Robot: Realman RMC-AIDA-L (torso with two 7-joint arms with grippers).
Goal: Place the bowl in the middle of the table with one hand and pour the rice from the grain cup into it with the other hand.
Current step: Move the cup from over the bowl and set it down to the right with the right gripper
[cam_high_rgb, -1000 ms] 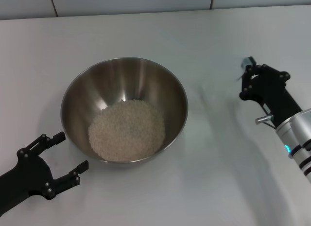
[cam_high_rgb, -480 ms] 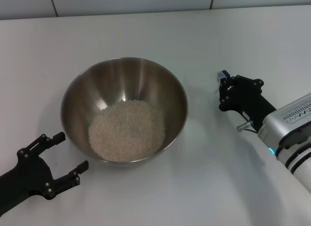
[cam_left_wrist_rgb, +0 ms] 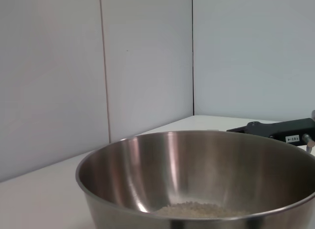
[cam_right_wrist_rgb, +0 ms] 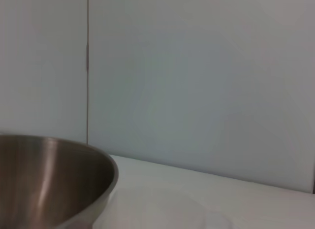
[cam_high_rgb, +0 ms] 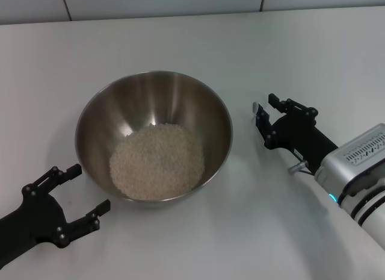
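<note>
Left tool point(cam_high_rgb: 75, 191) sits low at the near left, black forked fingers point(cam_high_rgb: 95, 218) spread apart, nothing between them, arm running off the near-left corner. Right tool point(cam_high_rgb: 265, 111) reaches in from the right on a silver cylindrical wrist point(cam_high_rgb: 355, 165), black fingers pointing left and nearly closed, nothing visibly between them. It also shows far off as a dark bar in the left wrist view point(cam_left_wrist_rgb: 275, 129).

The steel bowl point(cam_high_rgb: 154, 135) stands upright near the middle of the white table point(cam_high_rgb: 192, 39), its brushed inside shining. A pale heap of rice point(cam_high_rgb: 157, 162) covers its bottom, lying a little toward the robot's side. The grain cup cannot be made out.
</note>
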